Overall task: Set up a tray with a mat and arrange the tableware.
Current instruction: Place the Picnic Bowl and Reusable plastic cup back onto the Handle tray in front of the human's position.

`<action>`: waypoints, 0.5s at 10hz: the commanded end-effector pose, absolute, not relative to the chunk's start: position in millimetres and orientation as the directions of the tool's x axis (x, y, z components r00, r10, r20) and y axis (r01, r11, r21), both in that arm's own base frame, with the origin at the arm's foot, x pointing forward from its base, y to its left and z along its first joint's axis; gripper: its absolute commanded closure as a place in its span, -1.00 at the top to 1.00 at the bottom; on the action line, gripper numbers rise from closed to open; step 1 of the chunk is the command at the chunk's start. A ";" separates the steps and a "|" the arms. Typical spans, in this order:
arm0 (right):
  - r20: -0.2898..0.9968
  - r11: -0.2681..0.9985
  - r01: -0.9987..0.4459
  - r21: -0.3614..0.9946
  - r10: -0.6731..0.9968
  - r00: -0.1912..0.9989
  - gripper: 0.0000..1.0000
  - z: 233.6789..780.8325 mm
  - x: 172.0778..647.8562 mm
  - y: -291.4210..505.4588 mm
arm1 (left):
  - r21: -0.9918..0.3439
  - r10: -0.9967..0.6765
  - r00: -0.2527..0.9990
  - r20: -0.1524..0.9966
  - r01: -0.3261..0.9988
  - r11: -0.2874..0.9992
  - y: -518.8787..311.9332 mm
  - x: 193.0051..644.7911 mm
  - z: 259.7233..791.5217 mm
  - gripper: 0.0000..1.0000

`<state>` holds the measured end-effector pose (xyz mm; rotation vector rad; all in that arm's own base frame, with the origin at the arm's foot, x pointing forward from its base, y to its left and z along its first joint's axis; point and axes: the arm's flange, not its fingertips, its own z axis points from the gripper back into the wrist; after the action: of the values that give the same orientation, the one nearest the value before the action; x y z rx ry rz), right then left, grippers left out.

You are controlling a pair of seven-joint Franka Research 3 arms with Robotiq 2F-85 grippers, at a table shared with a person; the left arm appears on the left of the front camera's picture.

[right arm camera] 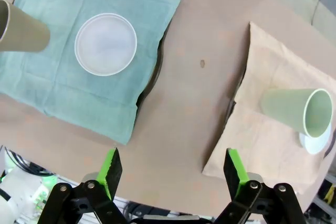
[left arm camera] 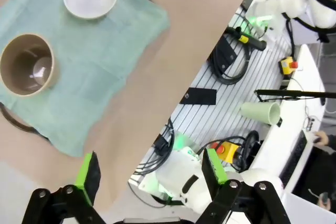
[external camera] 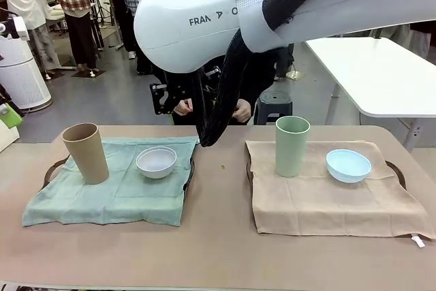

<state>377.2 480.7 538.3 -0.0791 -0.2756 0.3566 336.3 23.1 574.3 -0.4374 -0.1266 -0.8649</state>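
Two cups (external camera: 86, 152), two bowls (external camera: 156, 161), two mats (external camera: 109, 189)

Tan cup (external camera: 86, 152) + white bowl (external camera: 156, 162) upright on green mat (external camera: 109, 192); green cup (external camera: 292, 146), blue bowl (external camera: 348, 165) on tan mat (external camera: 327, 199).

Bright, even overhead room light with soft, short shadows beside the tall tan plastic cup (external camera: 86, 152) and tall pale green plastic cup (external camera: 292, 146). The glossy white robot arm (external camera: 204, 18) looms close, slightly soft. Wrist views bend straight lines near edges.
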 end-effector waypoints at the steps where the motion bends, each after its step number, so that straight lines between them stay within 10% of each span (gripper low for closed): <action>1: 0.255 0.934 -0.335 -0.127 0.357 0.899 1.00 537.9 377.7 481.8 | -0.296 -0.718 0.632 0.290 0.773 0.561 21.2 334.6 574.5 1.00; 5: 0.252 0.934 -0.335 -0.124 0.356 0.900 1.00 538.0 377.1 481.3 | -0.317 -0.711 0.644 0.284 0.762 0.564 21.8 335.9 574.7 1.00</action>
<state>376.8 481.6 538.0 -0.0782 -0.2746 0.3583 335.8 21.8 574.8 -0.4359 -0.1290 -0.8697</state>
